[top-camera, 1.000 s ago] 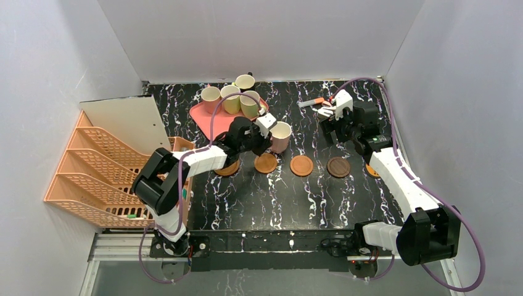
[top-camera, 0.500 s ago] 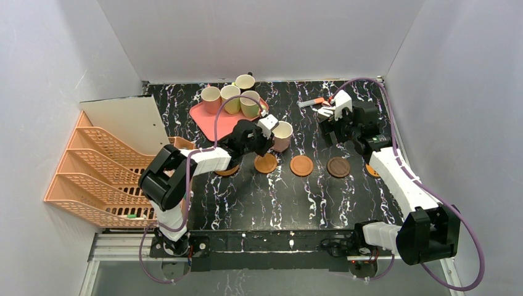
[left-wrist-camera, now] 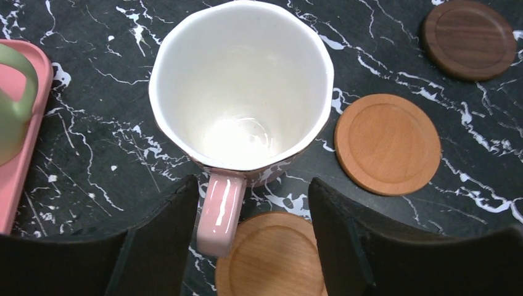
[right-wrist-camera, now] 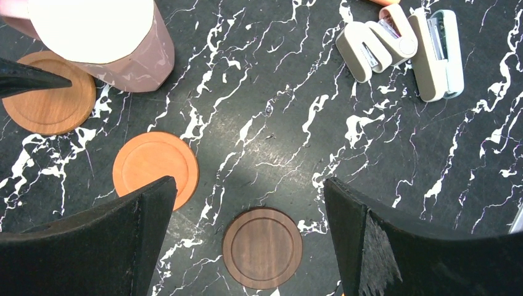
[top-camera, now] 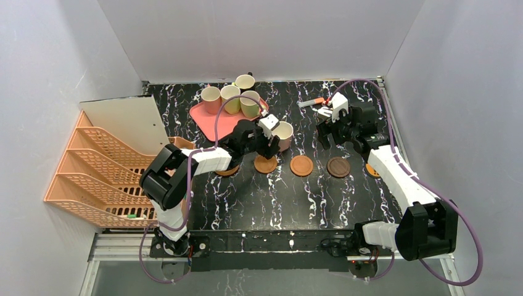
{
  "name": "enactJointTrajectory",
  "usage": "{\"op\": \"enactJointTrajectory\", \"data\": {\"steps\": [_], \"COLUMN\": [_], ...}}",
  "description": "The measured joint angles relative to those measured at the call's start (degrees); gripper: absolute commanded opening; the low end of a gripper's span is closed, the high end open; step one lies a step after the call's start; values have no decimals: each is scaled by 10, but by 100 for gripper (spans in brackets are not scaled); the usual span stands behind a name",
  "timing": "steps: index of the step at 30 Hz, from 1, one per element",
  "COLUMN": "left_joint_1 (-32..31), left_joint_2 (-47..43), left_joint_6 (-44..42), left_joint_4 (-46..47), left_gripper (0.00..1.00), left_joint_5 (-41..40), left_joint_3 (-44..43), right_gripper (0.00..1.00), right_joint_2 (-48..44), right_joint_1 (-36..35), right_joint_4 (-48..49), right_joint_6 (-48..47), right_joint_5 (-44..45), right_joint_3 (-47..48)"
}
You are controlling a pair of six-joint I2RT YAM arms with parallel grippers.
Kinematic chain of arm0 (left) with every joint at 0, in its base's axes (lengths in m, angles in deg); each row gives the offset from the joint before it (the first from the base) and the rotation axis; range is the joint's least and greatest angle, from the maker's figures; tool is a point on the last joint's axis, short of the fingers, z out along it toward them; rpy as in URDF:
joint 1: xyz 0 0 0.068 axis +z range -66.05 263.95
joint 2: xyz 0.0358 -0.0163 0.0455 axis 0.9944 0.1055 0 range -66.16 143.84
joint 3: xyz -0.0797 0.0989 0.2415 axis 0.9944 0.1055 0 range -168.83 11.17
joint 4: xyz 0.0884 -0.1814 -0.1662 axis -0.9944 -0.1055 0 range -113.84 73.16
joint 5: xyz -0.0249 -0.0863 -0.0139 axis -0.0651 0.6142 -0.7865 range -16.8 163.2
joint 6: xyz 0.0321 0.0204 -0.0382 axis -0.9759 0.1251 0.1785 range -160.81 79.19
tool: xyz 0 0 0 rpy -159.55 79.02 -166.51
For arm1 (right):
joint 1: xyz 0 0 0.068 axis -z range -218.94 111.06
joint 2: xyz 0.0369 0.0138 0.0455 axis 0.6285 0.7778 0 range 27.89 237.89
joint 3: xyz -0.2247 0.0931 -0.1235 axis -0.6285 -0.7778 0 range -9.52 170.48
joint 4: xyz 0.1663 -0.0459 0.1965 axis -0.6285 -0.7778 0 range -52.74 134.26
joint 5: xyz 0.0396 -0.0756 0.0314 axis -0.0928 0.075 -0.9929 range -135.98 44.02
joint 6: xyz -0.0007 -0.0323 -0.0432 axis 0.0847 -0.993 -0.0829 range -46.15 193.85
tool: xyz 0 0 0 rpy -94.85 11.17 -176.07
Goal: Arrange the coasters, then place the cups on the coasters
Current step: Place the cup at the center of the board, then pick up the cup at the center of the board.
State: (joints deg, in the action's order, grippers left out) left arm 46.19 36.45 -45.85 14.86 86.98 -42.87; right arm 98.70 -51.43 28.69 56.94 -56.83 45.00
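Desk: Tabletop (top-camera: 247,197) of black marble veined white, one orange mesh file rack (top-camera: 92,172) at left. Next in size?

Field: Two arms, left arm (top-camera: 197,157) and right arm (top-camera: 401,179). One pink tray (top-camera: 210,120) at the back. Left gripper (left-wrist-camera: 253,180) with jaws apart, straddling a mug handle, clamped on nothing. Right gripper (right-wrist-camera: 250,185) spread wide, holding nothing, hanging above the marble near the dark coaster.

Desk: Cups, counted?

Field: Five, all handled, cream inside. Three on the tray: pink cup (top-camera: 210,95), yellow-green cup (top-camera: 230,98), green cup (top-camera: 250,103). Dark brown cup (top-camera: 245,81) at the tray's far edge. Pale pink cup (left-wrist-camera: 240,86) upright on bare marble, off the tray, rim faceted, inside glossy and empty, handle between the left fingers, just behind the nearest coaster and on none.

Desk: Coasters?

Field: Five flat round discs in a row across the middle. Four orange to orange-brown, among them an orange coaster (right-wrist-camera: 155,168). One dark brown coaster (right-wrist-camera: 262,246) with a ringed groove. Leftmost coaster (top-camera: 228,168) half hidden under the left arm, rightmost coaster (top-camera: 371,169) partly under the right arm. None bearing a cup.

Desk: Smallest?

Field: Three pale staplers (right-wrist-camera: 435,52), side by side at back right.
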Motion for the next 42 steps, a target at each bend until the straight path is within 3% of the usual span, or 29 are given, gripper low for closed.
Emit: {"op": "enactJointTrajectory", "data": {"steps": [13,15,28,42], "left_joint_1": [-2,-2,-6,-11], "left_joint_2": [0,0,-20,-39], "left_joint_6": [-4,-6,-41,-73], "left_joint_4": [-96,-120,-263,-320], "left_gripper": [84,89,90,88], "left_joint_5": [32,40,45,66], "left_joint_3": [-41,-53,-101,-101], "right_gripper": [99,99,99,99], "right_joint_2": [1,1,1,4], "right_joint_1": [0,0,0,0], "right_joint_4": [-6,-5,-6,-6], "right_joint_6": [0,0,0,0], "right_joint_5": [-1,-1,0,0], "right_joint_3": [0,0,0,0]}}
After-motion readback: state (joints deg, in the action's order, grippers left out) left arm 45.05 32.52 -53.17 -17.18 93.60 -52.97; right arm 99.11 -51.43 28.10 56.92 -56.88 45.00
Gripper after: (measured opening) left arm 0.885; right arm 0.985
